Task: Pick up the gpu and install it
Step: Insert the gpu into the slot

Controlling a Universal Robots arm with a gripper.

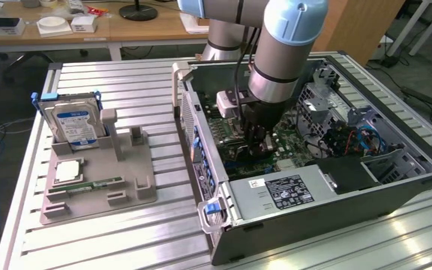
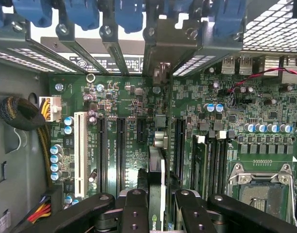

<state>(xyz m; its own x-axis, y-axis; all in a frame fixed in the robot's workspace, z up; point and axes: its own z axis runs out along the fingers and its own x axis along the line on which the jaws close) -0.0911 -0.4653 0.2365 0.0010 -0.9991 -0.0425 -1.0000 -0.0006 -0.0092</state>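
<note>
gpu (image 2: 156, 170) edge-on between part-closed jaws, gripper (image 2: 157, 206) over motherboard (image 2: 114, 104)

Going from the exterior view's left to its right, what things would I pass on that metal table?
Blue-labelled hard drive standing in the grey holder → open computer case, where the end effector reaches down to the motherboard.

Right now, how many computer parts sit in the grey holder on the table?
3: a hard drive upright at the far end, a square silver chip flat before it, a RAM stick nearest the camera. Others may be hidden.
</note>
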